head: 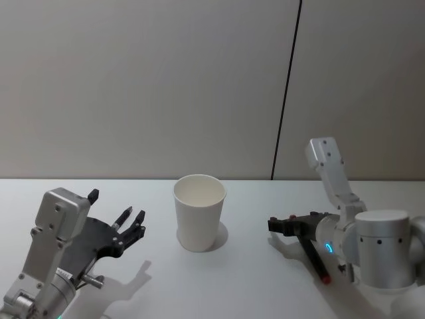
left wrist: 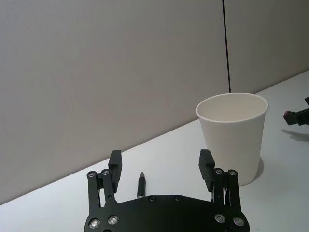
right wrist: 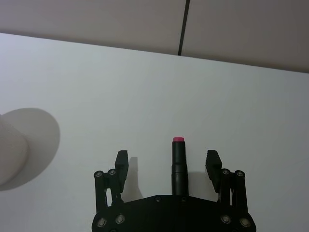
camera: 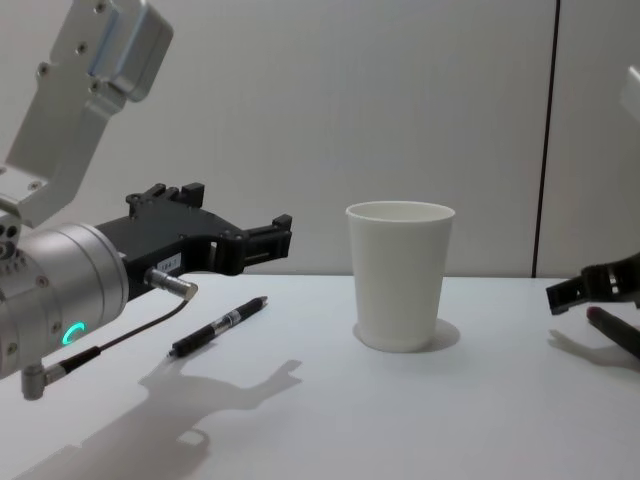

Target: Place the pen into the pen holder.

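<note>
The pen holder (head: 199, 214) (camera: 400, 275) (left wrist: 234, 135) is a plain white paper cup standing upright at the table's middle. A slim black pen (camera: 218, 326) (left wrist: 141, 186) (head: 124, 218) lies flat on the table to its left. My left gripper (camera: 245, 215) (left wrist: 161, 159) (head: 117, 207) hovers open above that pen, not touching it. A thicker black pen with a red end (right wrist: 178, 162) (head: 313, 256) (camera: 615, 330) lies to the right of the cup. My right gripper (right wrist: 167, 157) (head: 282, 226) (camera: 590, 285) is open over it, a finger on each side.
The white table (head: 226, 286) runs back to a grey wall (head: 146, 86) with a dark vertical seam (head: 285, 86). The cup's edge (right wrist: 9, 154) shows in the right wrist view.
</note>
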Robot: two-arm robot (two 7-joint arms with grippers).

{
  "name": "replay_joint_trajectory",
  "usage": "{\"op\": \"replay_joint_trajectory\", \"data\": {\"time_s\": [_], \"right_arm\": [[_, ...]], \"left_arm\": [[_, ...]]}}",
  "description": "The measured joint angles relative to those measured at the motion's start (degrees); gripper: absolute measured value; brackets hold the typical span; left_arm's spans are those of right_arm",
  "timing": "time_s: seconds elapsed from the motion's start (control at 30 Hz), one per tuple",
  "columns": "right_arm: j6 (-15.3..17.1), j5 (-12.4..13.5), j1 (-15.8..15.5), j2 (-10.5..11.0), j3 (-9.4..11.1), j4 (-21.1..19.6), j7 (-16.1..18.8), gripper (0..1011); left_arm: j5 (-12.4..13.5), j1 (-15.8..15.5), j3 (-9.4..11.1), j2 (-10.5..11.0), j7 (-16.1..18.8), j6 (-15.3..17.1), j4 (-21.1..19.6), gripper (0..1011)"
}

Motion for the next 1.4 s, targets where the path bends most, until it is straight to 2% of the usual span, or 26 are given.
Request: {"op": "replay_joint_trajectory", "data": {"time_s": [0.87,1.17,1.4], "right_arm": [[-1.76,-1.76,-0.60,-0.85,-0.06,2.70,-0.22,1001],[-1.91,-1.91,-0.73,-0.93,-0.04,2.85,-0.14,847],[-1.97,-2.03,-0.77,-0.98,0.00,2.89,-0.12,799]], "left_arm": [[0.00,0.00,0.00,0.00,0.00,0.00,0.00,1003],[0.00,0.00,0.00,0.00,0.00,0.00,0.00,1003],[0.00,0.00,0.00,0.00,0.00,0.00,0.00,1003]]}}
